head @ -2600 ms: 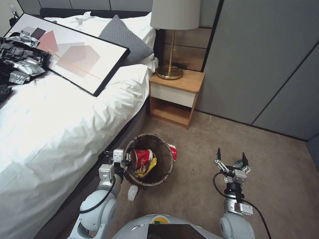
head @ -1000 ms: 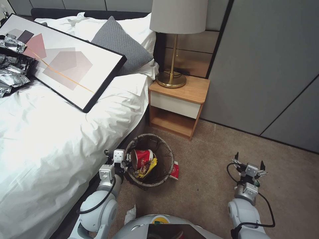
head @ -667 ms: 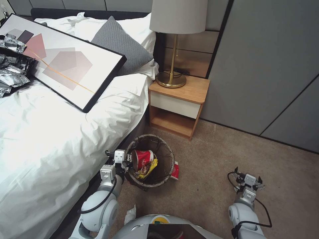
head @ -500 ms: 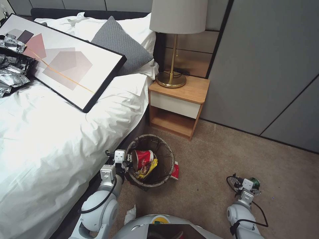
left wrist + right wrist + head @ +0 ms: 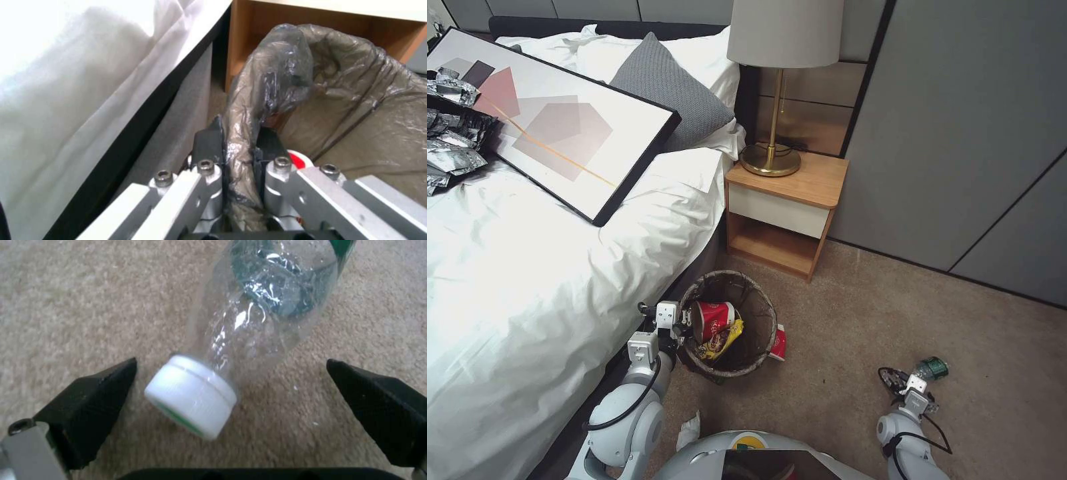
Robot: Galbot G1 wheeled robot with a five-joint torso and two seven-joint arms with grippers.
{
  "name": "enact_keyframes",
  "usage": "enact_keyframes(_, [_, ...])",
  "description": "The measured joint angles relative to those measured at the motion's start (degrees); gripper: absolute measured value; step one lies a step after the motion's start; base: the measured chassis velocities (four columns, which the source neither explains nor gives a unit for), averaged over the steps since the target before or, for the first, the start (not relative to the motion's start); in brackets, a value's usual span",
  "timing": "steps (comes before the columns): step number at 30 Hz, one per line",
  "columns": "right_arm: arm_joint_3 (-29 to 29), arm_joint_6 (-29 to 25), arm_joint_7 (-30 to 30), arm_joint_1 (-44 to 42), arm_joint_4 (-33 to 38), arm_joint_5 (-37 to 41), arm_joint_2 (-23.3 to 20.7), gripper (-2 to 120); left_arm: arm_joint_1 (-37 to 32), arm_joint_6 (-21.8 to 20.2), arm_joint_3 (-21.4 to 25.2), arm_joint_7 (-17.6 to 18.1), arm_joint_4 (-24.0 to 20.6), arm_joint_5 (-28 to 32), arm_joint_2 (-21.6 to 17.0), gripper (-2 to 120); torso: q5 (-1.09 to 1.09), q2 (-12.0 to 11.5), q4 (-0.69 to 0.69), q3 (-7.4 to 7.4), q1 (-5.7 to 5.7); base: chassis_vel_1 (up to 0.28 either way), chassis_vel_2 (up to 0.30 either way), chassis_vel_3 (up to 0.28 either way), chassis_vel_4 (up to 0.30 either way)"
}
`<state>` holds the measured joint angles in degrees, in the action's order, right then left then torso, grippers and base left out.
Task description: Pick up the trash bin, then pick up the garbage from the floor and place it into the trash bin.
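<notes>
Low on the carpet, the right gripper [image 5: 231,396] has its jaws spread wide around a crushed clear bottle [image 5: 262,306] with a white cap and green label, writing unreadable. The left gripper [image 5: 238,146] pinches the trash bin [image 5: 760,333] liner rim beside the bed [image 5: 527,267]; a red-and-white cup [image 5: 712,319] lies inside.

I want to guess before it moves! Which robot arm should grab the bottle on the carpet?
The right. The right gripper hangs open over the bottle, a finger on each side of its white cap. The left gripper is busy pinching the trash bin liner.
</notes>
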<state>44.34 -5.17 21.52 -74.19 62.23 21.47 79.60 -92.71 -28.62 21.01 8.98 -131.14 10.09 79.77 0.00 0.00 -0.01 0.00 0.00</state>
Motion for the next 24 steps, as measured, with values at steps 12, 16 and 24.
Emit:
enact_keyframes(12, [1.15,-2.59,-3.04,3.1,-5.37,1.62,-0.63,100,-0.09,0.02,-0.14,-0.02,0.03,-0.17,-0.07,6,0.0,0.0,0.01,0.0,0.0,0.0,0.0,0.0,0.0])
enact_keyframes(16, [1.18,-2.58,-3.43,2.82,-4.19,2.19,-0.65,100,-0.14,0.03,-0.2,-0.03,0.06,-0.26,-0.03,6,0.03,0.0,0.01,0.0,0.0,0.0,0.0,0.0,0.0])
enact_keyframes(24, [1.42,-2.72,-3.42,3.04,-4.44,2.15,-0.62,95,-0.1,0.07,-0.22,-0.03,0.07,-0.28,-0.02,6,0.03,0.0,0.01,0.0,0.0,0.0,0.0,0.0,0.0])
